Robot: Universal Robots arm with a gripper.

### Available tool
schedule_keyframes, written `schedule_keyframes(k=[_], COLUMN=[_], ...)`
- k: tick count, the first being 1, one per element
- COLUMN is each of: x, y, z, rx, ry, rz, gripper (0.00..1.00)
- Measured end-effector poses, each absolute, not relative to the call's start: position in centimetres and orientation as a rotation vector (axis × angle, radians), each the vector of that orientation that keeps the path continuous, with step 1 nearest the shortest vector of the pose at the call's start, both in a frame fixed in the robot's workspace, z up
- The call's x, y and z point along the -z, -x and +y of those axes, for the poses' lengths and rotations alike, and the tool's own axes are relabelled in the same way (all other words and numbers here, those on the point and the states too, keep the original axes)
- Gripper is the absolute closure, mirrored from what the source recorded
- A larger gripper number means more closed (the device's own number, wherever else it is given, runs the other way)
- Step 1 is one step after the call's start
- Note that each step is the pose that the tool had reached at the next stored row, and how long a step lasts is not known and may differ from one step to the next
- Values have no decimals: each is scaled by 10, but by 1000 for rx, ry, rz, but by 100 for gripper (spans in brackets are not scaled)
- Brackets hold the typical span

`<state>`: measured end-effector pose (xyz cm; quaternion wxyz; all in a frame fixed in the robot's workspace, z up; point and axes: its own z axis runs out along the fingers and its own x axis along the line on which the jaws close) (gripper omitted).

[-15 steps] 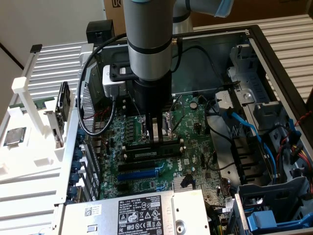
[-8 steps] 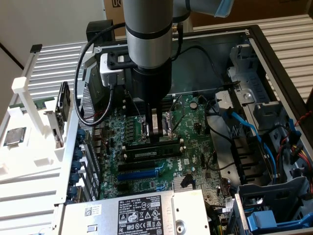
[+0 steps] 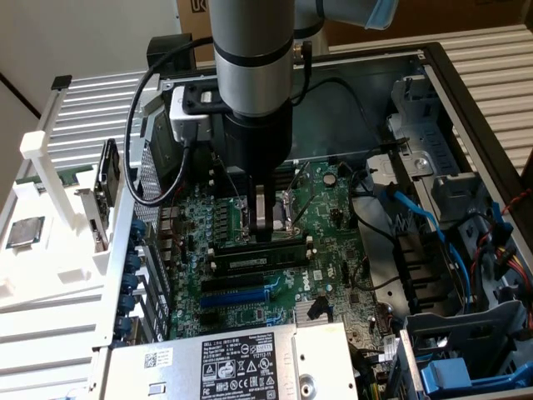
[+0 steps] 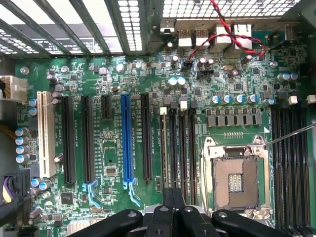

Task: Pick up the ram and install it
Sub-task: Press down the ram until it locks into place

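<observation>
The ram (image 3: 254, 261), a long dark stick with a pale label, stands on edge in a memory slot on the green motherboard (image 3: 325, 250) inside the open computer case. My gripper (image 3: 265, 232) hangs straight down over the middle of the stick, fingers shut together with nothing between them. The fingertips sit right at the stick's top edge; I cannot tell whether they touch it. In the wrist view my gripper (image 4: 173, 193) points at the row of black memory slots (image 4: 178, 148), beside the empty processor socket (image 4: 236, 180).
A blue expansion slot (image 3: 237, 296) lies in front of the ram. The power supply (image 3: 241, 367) fills the near edge. Blue and black cables (image 3: 416, 221) and drive cages crowd the exterior view's right. A silver processor chip (image 3: 25, 232) rests on a white rack outside the case.
</observation>
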<state>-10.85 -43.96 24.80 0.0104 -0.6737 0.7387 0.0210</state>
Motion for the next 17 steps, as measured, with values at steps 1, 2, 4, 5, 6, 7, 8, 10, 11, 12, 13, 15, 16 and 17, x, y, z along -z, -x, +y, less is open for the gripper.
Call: schedule_keyframes(k=[1,2,4,5,6,7,8,10,11,12,13,15,16,17], x=[-248,-248,-248,-248,-248,-248,-248,-248,-248,-248,-248,-248,-248,-248], y=[109,109,109,109,109,109,109,109,109,109,109,109,109,109], z=[-440,-440,-440,-440,-440,-440,-440,-440,-440,-440,-440,-440,-440,-440], rx=[-65,-65,-65,-64,-64,-64,-64,-63,-63,-63,-62,-62,-61,-61], ry=[2084,2067,2033,2021,2008,1995,1982,1932,1916,1898,1880,1845,1829,1809], rz=[2321,2336,2365,2375,2386,2396,2407,2446,2459,2472,2485,2511,2522,2536], gripper=[90,90,90,90,90,90,90,90,90,90,90,90,90,90])
